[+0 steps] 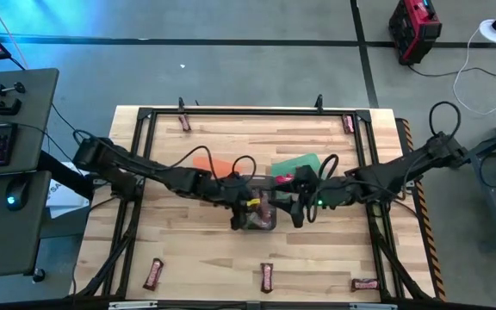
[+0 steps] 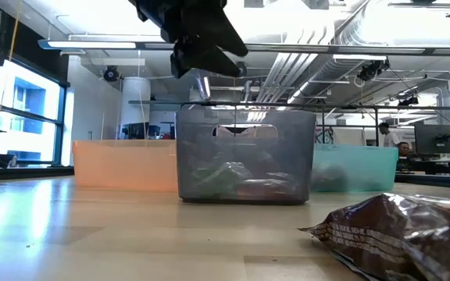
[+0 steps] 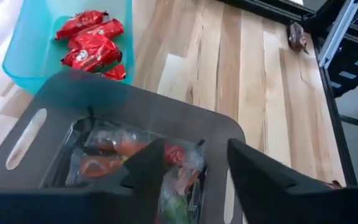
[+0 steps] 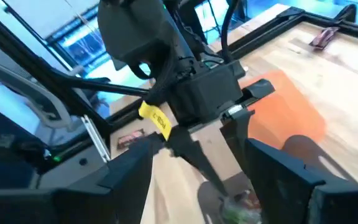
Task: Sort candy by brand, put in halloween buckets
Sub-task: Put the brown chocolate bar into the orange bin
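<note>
From above, three buckets sit mid-table: an orange bucket (image 1: 211,163), a green bucket (image 1: 297,164) and a grey bucket (image 1: 260,217) nearer the front. Five brown bars (image 1: 267,276) lie apart near the table's edges. The left gripper (image 1: 246,209) and right gripper (image 1: 298,205) both hang at the grey bucket. The low view adds one brown wrapper (image 2: 401,230) close up. The left wrist view alone shows four red candies (image 3: 92,43) in the green bucket, mixed sweets (image 3: 123,155) in the grey, and empty, parted fingers. The right wrist view shows its fingers spread wide, empty.
</note>
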Motion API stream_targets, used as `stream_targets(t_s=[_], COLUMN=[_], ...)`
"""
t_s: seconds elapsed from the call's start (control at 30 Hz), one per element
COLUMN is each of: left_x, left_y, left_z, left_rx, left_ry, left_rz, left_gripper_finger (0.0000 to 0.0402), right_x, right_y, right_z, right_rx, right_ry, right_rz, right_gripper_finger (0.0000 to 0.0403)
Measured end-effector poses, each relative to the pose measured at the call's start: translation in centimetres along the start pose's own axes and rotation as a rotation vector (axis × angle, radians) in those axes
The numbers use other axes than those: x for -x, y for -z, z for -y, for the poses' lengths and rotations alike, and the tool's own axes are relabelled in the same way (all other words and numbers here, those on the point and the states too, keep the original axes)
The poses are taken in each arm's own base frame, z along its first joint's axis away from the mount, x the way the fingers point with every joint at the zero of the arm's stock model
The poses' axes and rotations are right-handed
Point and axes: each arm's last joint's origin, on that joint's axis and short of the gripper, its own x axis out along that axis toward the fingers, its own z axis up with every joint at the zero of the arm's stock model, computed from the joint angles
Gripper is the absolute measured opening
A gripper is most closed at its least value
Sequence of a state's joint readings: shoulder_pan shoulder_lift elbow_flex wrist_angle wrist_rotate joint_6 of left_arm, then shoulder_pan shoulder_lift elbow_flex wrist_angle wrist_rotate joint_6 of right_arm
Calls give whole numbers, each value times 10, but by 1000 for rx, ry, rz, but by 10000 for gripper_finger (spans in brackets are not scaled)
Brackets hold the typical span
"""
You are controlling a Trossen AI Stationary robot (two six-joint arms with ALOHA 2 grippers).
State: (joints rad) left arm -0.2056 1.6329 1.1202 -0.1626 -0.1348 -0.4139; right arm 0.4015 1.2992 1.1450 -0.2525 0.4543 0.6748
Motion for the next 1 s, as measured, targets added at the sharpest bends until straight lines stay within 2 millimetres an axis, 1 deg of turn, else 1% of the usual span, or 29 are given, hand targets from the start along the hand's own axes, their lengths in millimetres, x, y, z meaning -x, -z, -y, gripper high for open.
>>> stream_targets(t_s=[0.13,0.23,0.3,0.37,0.47,0.57,0.67,0.73,0.83,0.9,1.0], left_x=[17,39,53,68,93,114,130,135,135,134,131], left_y=[-4,-2,2,5,11,20,27,31,34,36,36], left_z=[-1,0,2,7,16,21,23,22,21,20,20], left_rx=[-3,19,24,21,21,54,97,123,152,153,153], left_ry=[-2,-17,-37,-56,-84,-109,-116,-131,-155,-165,-173], left_rz=[-6,-61,-95,-79,27,143,212,237,260,254,250], left_gripper_finger=[216,235,238,238,239,239,239,239,239,239,239], right_x=[6,11,15,21,32,47,64,71,76,76,75], right_y=[-3,7,25,48,85,124,155,171,193,205,217], right_z=[0,4,8,11,11,7,5,6,11,15,19], right_rx=[13,-44,-84,-118,-190,-266,-331,-405,-488,-501,-487], right_ry=[46,70,99,145,166,153,174,201,218,211,235], right_rz=[-69,-224,-378,-530,-731,-936,-1114,-1201,-1294,-1339,-1390], right_gripper_finger=[245,245,245,245,245,245,245,245,245,245,245])
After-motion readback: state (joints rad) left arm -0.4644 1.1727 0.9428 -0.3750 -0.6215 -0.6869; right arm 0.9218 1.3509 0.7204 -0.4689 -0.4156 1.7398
